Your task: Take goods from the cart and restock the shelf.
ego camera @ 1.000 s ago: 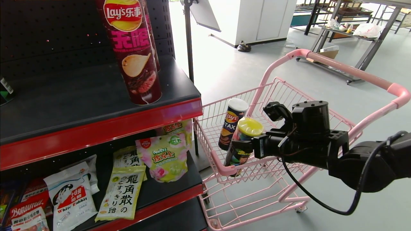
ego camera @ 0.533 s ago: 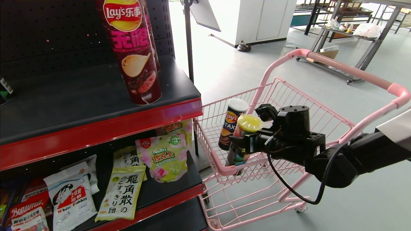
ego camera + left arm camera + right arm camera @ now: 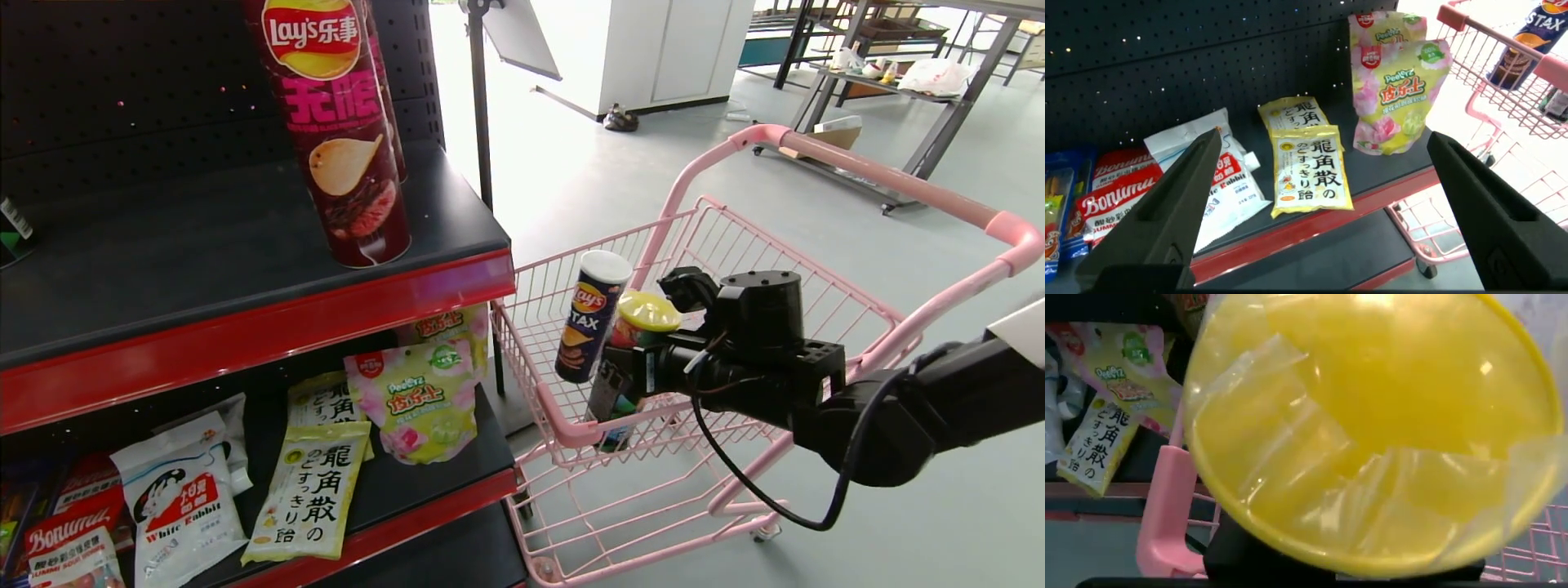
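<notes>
The right end effector [image 3: 624, 371] is clenched around a can [image 3: 649, 310], which leans inside the pink cart [image 3: 571, 431] near the corner closest to the shelf [image 3: 245, 331], just beside a blue can [image 3: 589, 327]. The head view gives the can's multicoloured side under a yellow lid. The right wrist view looks down on that lid [image 3: 1372, 425], translucent with clear tape strips across it. The left end effector [image 3: 1323, 135] is spread open before the lower shelf's snack bags [image 3: 1310, 167].
</notes>
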`<state>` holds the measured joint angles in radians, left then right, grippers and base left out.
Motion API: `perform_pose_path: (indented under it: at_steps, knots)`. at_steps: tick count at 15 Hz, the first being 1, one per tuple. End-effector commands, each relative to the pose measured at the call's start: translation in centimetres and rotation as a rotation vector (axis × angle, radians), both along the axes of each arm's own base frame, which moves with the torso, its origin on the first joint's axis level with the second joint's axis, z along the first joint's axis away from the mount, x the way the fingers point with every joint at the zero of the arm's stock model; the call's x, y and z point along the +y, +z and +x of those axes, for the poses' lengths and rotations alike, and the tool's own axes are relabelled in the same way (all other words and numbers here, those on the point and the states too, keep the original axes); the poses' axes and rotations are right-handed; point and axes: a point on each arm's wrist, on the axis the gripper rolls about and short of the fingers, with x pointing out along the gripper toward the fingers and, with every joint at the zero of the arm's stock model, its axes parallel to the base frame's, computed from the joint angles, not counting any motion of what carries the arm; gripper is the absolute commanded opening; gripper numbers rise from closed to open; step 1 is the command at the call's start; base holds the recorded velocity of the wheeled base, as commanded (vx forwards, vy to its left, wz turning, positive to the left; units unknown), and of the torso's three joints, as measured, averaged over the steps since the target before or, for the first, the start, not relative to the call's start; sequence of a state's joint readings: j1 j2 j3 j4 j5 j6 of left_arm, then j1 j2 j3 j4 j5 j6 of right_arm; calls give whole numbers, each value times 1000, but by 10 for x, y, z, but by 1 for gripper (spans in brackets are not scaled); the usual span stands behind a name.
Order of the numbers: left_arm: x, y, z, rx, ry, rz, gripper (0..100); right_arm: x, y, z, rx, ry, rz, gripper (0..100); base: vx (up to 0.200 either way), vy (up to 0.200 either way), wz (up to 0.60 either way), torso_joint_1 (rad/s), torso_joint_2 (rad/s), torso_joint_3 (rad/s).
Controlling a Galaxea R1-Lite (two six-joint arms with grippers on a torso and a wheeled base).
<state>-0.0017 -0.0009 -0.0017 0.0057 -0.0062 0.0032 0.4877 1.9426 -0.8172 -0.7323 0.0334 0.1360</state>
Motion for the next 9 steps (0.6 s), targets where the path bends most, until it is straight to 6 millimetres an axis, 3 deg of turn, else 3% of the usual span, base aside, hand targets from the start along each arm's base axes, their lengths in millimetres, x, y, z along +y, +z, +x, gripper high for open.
perform_pose_path:
  at_steps: [1, 2, 3, 6, 7, 8, 9]
  knots:
    - [0, 0, 0, 1, 0, 0, 100, -18, 42, -32, -103, -17, 42, 0, 0, 0, 0, 0, 0, 0]
    - [0, 0, 0, 1, 0, 0, 100, -22, 50, -36, -125, -21, 54, 0, 0, 0, 0, 0, 0, 0]
    - [0, 0, 0, 1, 0, 0, 100, -34, 72, -39, -194, -46, 71, 0, 0, 0, 0, 0, 0, 0]
    - [0, 0, 0, 1, 0, 0, 100, -53, 121, -30, -344, -92, 61, 0, 0, 0, 0, 0, 0, 0]
    - [0, 0, 0, 1, 0, 0, 100, -58, 152, -36, -379, -100, 67, 0, 0, 0, 0, 0, 0, 0]
    - [0, 0, 0, 1, 0, 0, 100, -63, 168, -49, -380, -102, 67, 0, 0, 0, 0, 0, 0, 0]
    - [0, 0, 0, 1, 0, 0, 100, -63, 169, -50, -380, -102, 67, 0, 0, 0, 0, 0, 0, 0]
